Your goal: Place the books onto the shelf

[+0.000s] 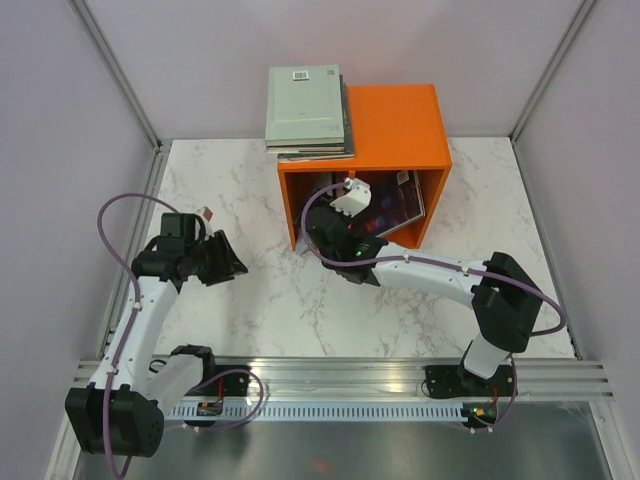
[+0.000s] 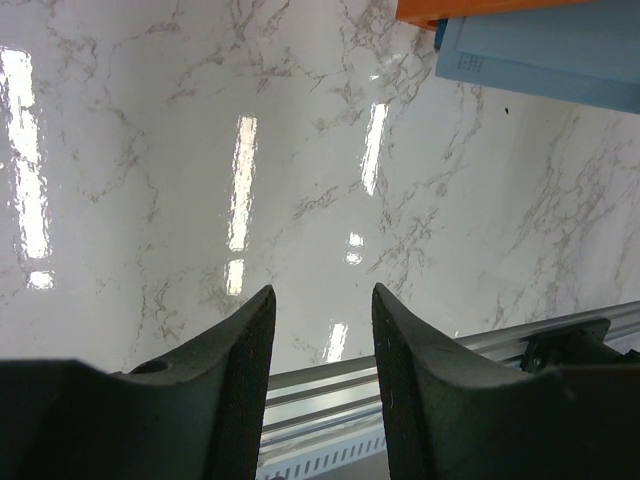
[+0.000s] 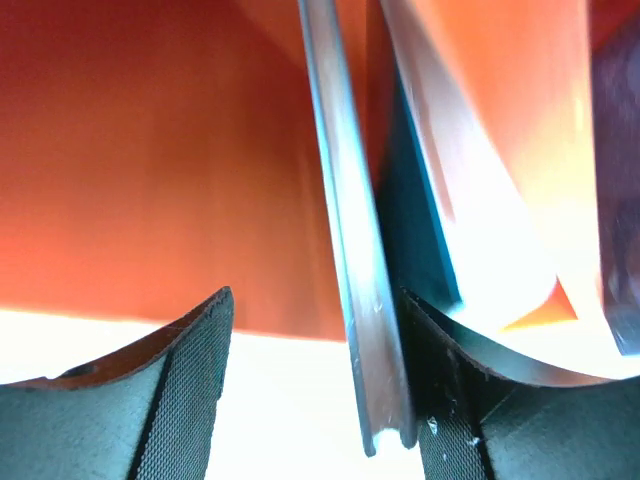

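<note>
The orange shelf [image 1: 400,125] stands at the table's back centre, its open side toward the arms. A stack of pale grey-green books [image 1: 305,105] lies on its top left. Dark blue-purple books [image 1: 395,205] lean inside it. My right gripper [image 1: 330,212] reaches into the shelf's left part. In the right wrist view it [image 3: 315,300] is open; a thin book's edge [image 3: 355,300] stands between the jaws, against the right finger [image 3: 470,410] and apart from the left one. A teal book [image 3: 415,230] leans behind. My left gripper [image 1: 232,262] hangs open and empty over the table.
A light blue book [image 2: 540,55] stands at the left of the shelf's opening, up and to the right of my left gripper [image 2: 322,300]. A metal rail [image 1: 340,375] runs along the near edge. Grey walls close in three sides.
</note>
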Available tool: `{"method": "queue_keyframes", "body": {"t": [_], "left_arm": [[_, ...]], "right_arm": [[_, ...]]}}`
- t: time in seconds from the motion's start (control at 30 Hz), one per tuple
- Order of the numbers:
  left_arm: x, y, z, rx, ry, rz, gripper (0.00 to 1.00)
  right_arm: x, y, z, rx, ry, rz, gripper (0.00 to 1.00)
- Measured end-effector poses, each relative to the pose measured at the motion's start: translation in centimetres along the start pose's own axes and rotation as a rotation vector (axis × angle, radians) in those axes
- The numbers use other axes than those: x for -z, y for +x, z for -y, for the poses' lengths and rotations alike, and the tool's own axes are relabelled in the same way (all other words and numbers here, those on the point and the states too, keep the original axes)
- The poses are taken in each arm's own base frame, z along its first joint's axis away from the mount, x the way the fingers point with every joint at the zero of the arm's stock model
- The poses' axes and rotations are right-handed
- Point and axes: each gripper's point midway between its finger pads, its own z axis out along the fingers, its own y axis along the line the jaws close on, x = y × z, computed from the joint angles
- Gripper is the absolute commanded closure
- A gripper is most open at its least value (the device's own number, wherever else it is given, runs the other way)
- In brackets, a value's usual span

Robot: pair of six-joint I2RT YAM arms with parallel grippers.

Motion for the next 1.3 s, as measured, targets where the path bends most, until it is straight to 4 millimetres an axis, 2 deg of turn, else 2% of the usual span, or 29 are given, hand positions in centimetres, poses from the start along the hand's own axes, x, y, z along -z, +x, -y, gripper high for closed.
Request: {"method": "queue_keyframes", "body": {"t": [0.13,0.2,0.3,0.4,0.57,0.73,0.83,0.87,0.93,0.97,1.0,1.07,1.17,1.2,1.23,1.3], "left_arm": [[0.1,-0.1,0.0,0.002,0.0,0.009,0.52],[0.3,-0.1,0.1,0.004,0.002,0.016,0.51],[0.4,-0.2,0.1,0.008,0.002,0.023,0.52],[0.4,-0.2,0.0,0.013,-0.004,0.028,0.51],[0.5,-0.4,-0.1,0.017,-0.016,0.04,0.51],[0.5,-0.5,-0.4,0.024,-0.031,0.049,0.51],[0.5,-0.6,-0.5,0.027,-0.038,0.056,0.5],[0.6,-0.7,-0.4,0.026,-0.037,0.061,0.48],[0.8,-0.7,-0.4,0.026,-0.036,0.071,0.4],[0.9,-0.7,-0.3,0.026,-0.032,0.075,0.24],[1.0,-0.7,-0.2,0.025,-0.026,0.077,0.17],[1.1,-0.6,0.2,0.037,-0.005,0.071,0.08],[1.1,-0.8,0.8,0.038,0.016,0.065,0.07],[1.2,-1.1,1.1,0.033,0.022,0.068,0.07],[1.4,-1.5,1.4,0.027,0.027,0.074,0.02],[1.6,-2.8,2.1,0.009,0.032,0.099,0.02]], "right_arm": [[1.9,1.3,0.8,0.054,-0.013,-0.079,0.29],[2.9,1.2,1.4,0.079,-0.017,-0.107,0.28],[4.5,0.1,1.7,0.093,-0.033,-0.128,0.23],[6.3,-2.2,1.8,0.084,-0.065,-0.114,0.17],[7.8,-5.5,1.8,0.087,-0.091,-0.07,0.16],[8.1,-5.7,2.6,0.147,-0.086,-0.09,0.22],[9.0,-5.5,3.4,0.184,-0.094,-0.13,0.27],[9.5,-5.5,3.8,0.194,-0.101,-0.146,0.28],[11.1,-6.0,4.8,0.206,-0.128,-0.175,0.2],[11.9,-6.5,5.2,0.205,-0.147,-0.182,0.07],[12.8,-7.1,5.4,0.195,-0.172,-0.184,0.02],[14.7,-8.1,5.8,0.188,-0.233,-0.196,0.02],[17.0,-8.7,5.8,0.179,-0.322,-0.238,0.02],[17.5,-8.5,5.8,0.182,-0.341,-0.259,0.02],[18.0,-8.2,6.0,0.189,-0.354,-0.284,0.02],[18.6,-7.3,6.5,0.215,-0.362,-0.334,0.02]]}}
